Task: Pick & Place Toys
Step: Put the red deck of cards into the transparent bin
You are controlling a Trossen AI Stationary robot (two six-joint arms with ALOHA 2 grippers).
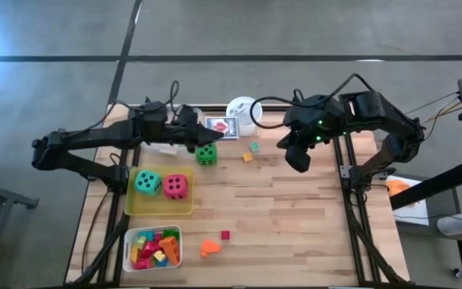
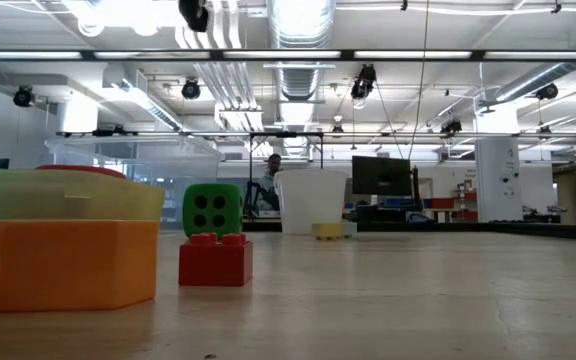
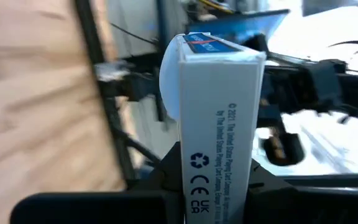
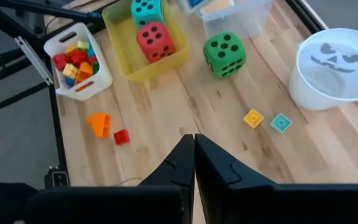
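Item: card pack (image 3: 219,118), white, held upright in my left gripper (image 1: 189,135), jaws clenched on its lower end; upper centre-left of the high view, right of the clear tray (image 1: 167,148).
Step, as I judge it: carrying the pack to a tray; next I need to line up over the tray, lower and release.
Item: right gripper (image 4: 194,155), jaws fully closed on nothing, hovering upper right of centre above the surface (image 1: 295,217).
Item: green die (image 1: 206,153), loose, centre.
Item: teal die (image 1: 147,182) and red die (image 1: 176,186), in the yellow tray (image 1: 160,210).
Item: loose blocks, yellow (image 4: 253,118), teal (image 4: 281,122), red (image 4: 121,137), orange (image 4: 98,123); not yet collected
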